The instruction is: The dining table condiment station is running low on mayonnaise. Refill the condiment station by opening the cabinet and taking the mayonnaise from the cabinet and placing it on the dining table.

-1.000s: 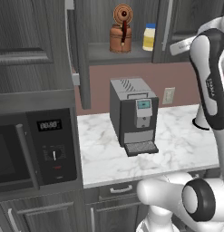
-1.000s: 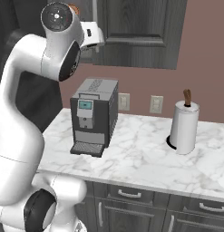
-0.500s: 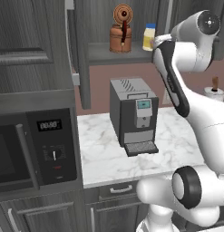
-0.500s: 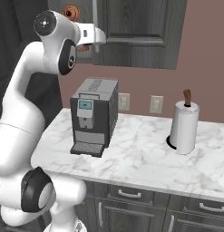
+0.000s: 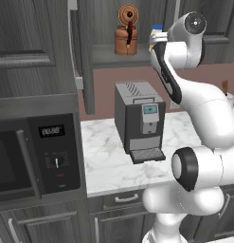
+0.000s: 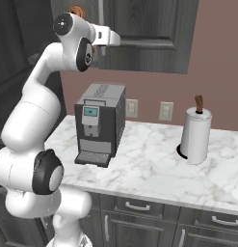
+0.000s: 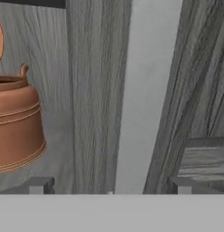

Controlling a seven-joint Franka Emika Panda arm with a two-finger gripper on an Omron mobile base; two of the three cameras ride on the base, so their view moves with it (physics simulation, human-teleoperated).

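Observation:
The dark grey wall cabinet (image 5: 109,57) stands open, its door (image 5: 83,61) swung out edge-on at the left. On its shelf is a copper-brown kettle (image 5: 127,32). To the kettle's right, only the blue lid and a pale sliver of the mayonnaise (image 5: 157,28) show past my white hand. In the hand view my gripper (image 7: 109,188) is open with the right door's handle between its fingertips (image 7: 38,185). It faces the cabinet's closed right door, and the kettle (image 7: 13,131) lies to its left. The dining table is out of view.
Below the cabinet a grey coffee machine (image 5: 139,121) stands on the marble counter (image 6: 154,164). A microwave (image 5: 38,152) is built in at the left. A paper towel roll (image 6: 195,135) stands at the counter's right. The cabinet's right door (image 6: 144,34) stays closed.
My arm has swung from the right side up and left to the cabinet's right door. The hand now covers most of the mayonnaise jar, which showed whole a second ago.

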